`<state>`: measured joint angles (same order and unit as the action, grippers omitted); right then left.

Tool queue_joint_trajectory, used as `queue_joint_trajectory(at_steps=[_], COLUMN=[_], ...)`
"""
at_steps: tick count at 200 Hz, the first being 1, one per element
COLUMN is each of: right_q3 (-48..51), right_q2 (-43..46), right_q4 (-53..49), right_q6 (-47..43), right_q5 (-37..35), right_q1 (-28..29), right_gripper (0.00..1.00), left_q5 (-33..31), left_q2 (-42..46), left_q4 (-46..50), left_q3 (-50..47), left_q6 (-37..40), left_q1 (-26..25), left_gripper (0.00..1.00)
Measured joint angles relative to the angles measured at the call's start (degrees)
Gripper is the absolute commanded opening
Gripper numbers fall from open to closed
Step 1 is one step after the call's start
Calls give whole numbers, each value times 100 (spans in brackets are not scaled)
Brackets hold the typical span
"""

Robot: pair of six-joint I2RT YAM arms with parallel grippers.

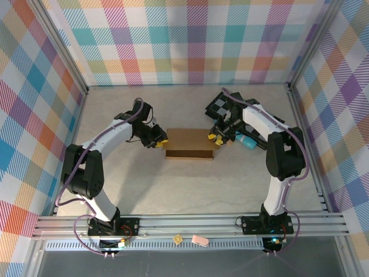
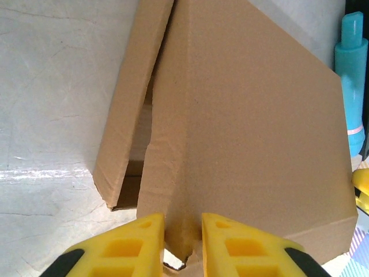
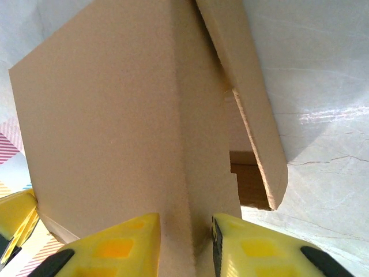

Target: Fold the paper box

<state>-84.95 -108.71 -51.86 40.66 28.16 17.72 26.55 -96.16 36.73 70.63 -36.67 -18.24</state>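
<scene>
The paper box (image 1: 189,144) lies mid-surface. It looks like light cardboard, stiff between creases, easily dented, best held by its end flaps. Left jaws at its 9 o'clock end and right jaws at 3 o'clock are narrow, neither pinching a flap. The pale surface (image 1: 190,190) has 3 plaid walls (image 1: 190,40).

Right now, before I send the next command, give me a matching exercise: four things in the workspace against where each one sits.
Things:
1 paper box
2 left gripper
3 right gripper
4 checkered board

Places:
A at the box's right end
B far side, beyond the right gripper
C centre of the table
D at the box's left end

Pairs: 1-C, 2-D, 3-A, 4-B
</scene>
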Motion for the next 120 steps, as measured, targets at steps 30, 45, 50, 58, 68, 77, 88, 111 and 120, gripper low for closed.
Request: queue_joint_trajectory(at_steps=[30, 45, 50, 58, 68, 77, 88, 111, 120], right_q3=[125, 179, 197, 225, 254, 278, 289, 308, 328], right_q2=[0, 0, 0, 0, 0, -2, -11, -26, -26], right_q4=[70, 105, 116, 131, 146, 149, 149, 166, 173], right_q6=[-2, -2, -4, -4, -7, -9, -26, -68, -72], right_q5=[0, -2, -2, -2, -4, -9, -24, -50, -55], right_q1=[0, 0, 0, 0, 0, 0, 0, 0, 0], right_gripper=[27, 26, 26, 26, 26, 26, 26, 25, 25], left_q5=[-4, -4, -4, -4, -4, -4, -4, -2, -4], left_q2=[0, 0, 0, 0, -2, -2, -2, -15, -17], left_q4=[-57, -79, -96, -105, -114, -118, -118, -131, -136], left_q3=[-83, -129, -155, -195, -249, -297, -337, -365, -374], left_q6=[2, 4, 4, 4, 4, 4, 4, 9, 11], left_q1=[-28, -44, -48, -52, -63, -74, -83, -87, -92], left_gripper=[20, 20, 19, 19, 19, 19, 19, 17, 17])
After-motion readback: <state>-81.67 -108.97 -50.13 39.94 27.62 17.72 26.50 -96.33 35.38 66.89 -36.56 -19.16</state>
